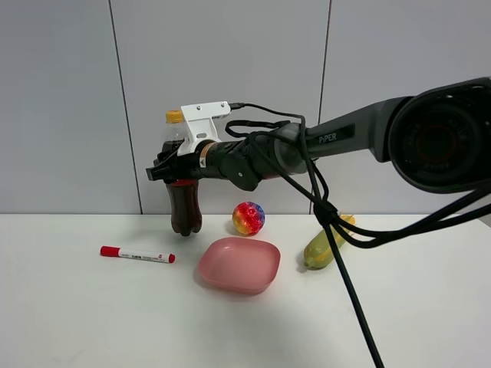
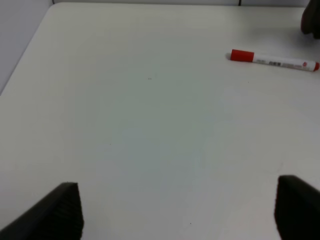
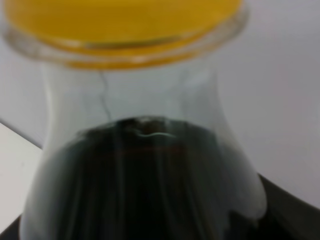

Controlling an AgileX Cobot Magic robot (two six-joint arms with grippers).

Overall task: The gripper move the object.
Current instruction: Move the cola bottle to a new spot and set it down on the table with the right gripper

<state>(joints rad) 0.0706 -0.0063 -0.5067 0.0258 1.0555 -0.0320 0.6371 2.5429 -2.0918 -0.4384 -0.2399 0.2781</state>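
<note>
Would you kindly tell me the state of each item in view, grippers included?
bottle: upright, capped, gripped around its middle.
right gripper: shut on the bottle.
left gripper: open, empty.
marker: capped, lying flat.
bowl: upright, empty.
ball: at rest behind the bowl.

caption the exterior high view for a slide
Right tool shut on the upright cola bottle, near a marker and pink bowl.

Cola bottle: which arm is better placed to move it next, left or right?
Right. The right gripper is shut on the cola bottle, whose yellow cap is at the top of the right wrist view. The left gripper is open over the table near the marker, holding nothing.
</note>
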